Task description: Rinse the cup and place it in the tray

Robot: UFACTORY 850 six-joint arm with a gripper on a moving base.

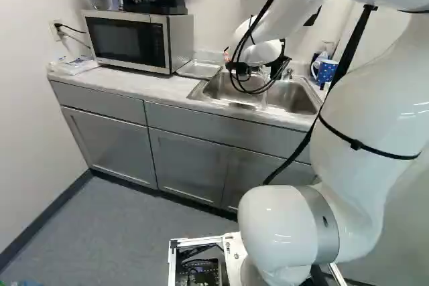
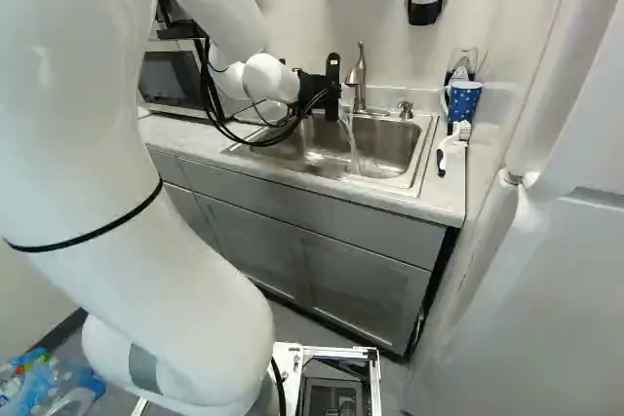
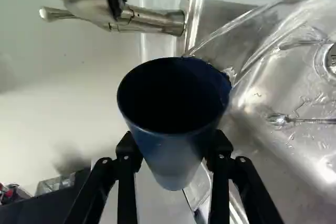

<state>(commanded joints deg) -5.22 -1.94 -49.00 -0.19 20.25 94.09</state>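
"Grey cabinets carry the counter (image 1: 127, 90), and the sink (image 2: 401, 182) is let into it. How does the cup (image 3: 169, 174) lie for you?"

"Crosswise to the running water (image 2: 352, 143), as you see it from the wrist. Its long axis looks closer to level than upright, its mouth away from your fingers, on the faucet (image 2: 360, 85) side. Narrow base farthest from your wrist camera."

"And against your gripper (image 3: 174, 148)?"

"Right between the jaws. You're pinching its wall from two sides, below the rim."

"Is it rinsed?"

"You can't tell. Water fans off beside the rim, but the inside is dark. I'd judge you're mid-rinse: bring the mouth into the stream, then tip it to drain."

"Then the tray (image 1: 200, 69)?"

"To your left, near the counter's back edge, between the microwave (image 1: 131, 39) and the sink. You'll want to clear the faucet first, and I'd expect wet walls to slip if you turn fast."

"And the patterned cup (image 2: 464, 101)?"

"Near the counter's back right corner. Leave that one."
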